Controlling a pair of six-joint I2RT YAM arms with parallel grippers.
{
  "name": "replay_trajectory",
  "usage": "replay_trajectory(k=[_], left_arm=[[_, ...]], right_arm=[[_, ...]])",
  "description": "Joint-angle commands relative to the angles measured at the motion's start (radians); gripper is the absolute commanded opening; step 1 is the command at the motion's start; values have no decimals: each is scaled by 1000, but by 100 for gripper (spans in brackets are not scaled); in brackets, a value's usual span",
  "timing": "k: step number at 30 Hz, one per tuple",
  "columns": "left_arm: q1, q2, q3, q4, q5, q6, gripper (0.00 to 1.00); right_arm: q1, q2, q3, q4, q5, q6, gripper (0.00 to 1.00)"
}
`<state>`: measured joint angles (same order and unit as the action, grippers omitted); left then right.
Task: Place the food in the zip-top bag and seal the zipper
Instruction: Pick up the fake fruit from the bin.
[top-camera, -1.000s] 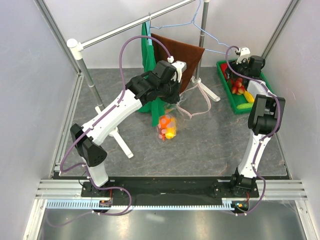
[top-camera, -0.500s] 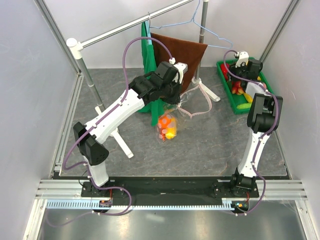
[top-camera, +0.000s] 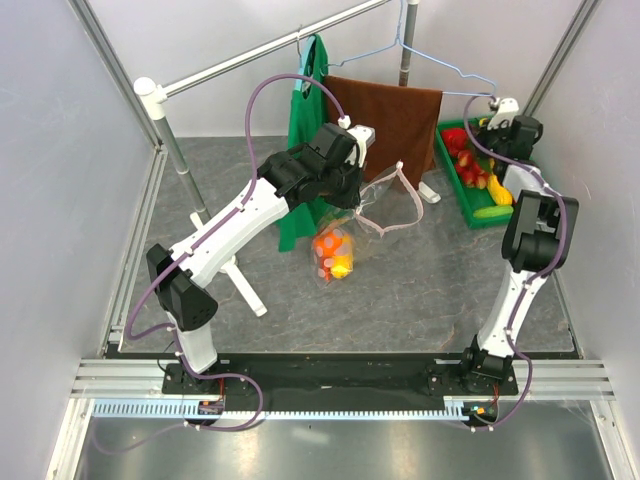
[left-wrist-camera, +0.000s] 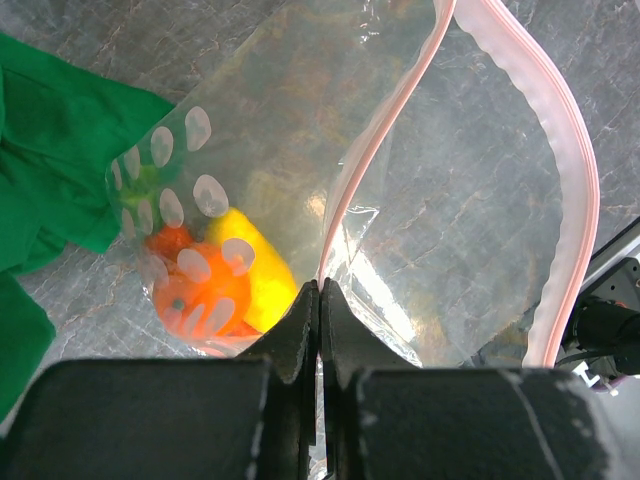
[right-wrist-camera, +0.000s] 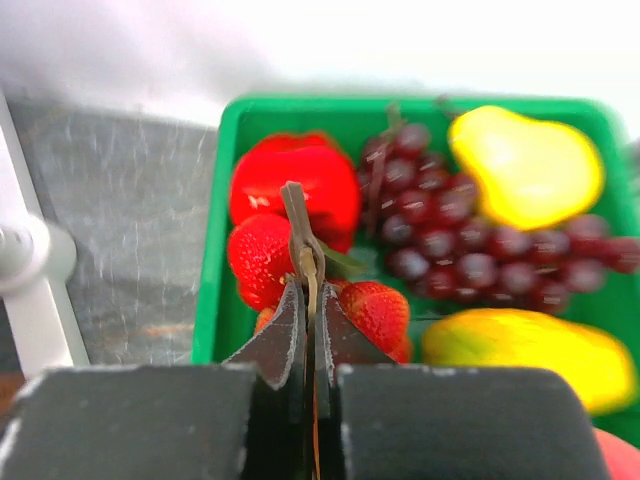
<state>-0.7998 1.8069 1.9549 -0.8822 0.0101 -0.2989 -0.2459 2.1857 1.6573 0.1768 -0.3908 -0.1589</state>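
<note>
My left gripper (left-wrist-camera: 319, 295) is shut on the rim of the zip-top bag (left-wrist-camera: 450, 230) and holds it up with its mouth gaping. An orange food (left-wrist-camera: 190, 295) and a yellow food (left-wrist-camera: 255, 265) lie at the bag's bottom. The pink zipper (left-wrist-camera: 570, 150) curves round the open mouth. From above, the bag (top-camera: 340, 245) hangs below the left gripper (top-camera: 350, 195). My right gripper (right-wrist-camera: 308, 290) is shut on a thin brown stem (right-wrist-camera: 297, 215) above strawberries (right-wrist-camera: 258, 255), purple grapes (right-wrist-camera: 440, 230), a yellow pear (right-wrist-camera: 525, 165) and a red piece (right-wrist-camera: 300, 180).
The remaining fruit sits in a green tray (top-camera: 445, 160) at the back right, under the right gripper (top-camera: 490, 125). A green cloth (top-camera: 300, 130) and a brown towel (top-camera: 395, 115) hang from a rail (top-camera: 250, 60) behind the bag. White stand feet (top-camera: 245, 285) rest on the table.
The right gripper has shut on the stem and shifted right over the tray. The green cloth and brown towel have swung to the right. The left arm holds still.
</note>
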Motion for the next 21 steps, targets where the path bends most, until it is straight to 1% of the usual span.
replay_trajectory(k=[1,3,7,11,14,17,18,20,21], left_arm=[[2,8,16,12,13,-31,2],[2,9,15,11,16,-32,2],[4,9,13,11,18,-32,2],[5,6,13,11,13,-31,2],[8,3,6,12,13,-32,2],[11,0,-2,11,14,-34,2],[11,2,-2,12,16,-36,2],[16,0,-7,11,21,-40,2],[16,0,-8,12,27,-42,2]], right_arm=[[-44,-142,2,135,-20,120,0],[-65,-175,-1,142,-36,186,0],[-85,-248,-40,161,-57,229,0],[-108,-346,-79,144,-26,274,0],[-128,-443,-143,104,-6,301,0],[-141,-559,-213,32,0,308,0],[-147,-629,-237,15,-2,312,0],[-161,-708,-313,-46,-19,329,0],[-171,-787,-339,-69,-28,343,0]])
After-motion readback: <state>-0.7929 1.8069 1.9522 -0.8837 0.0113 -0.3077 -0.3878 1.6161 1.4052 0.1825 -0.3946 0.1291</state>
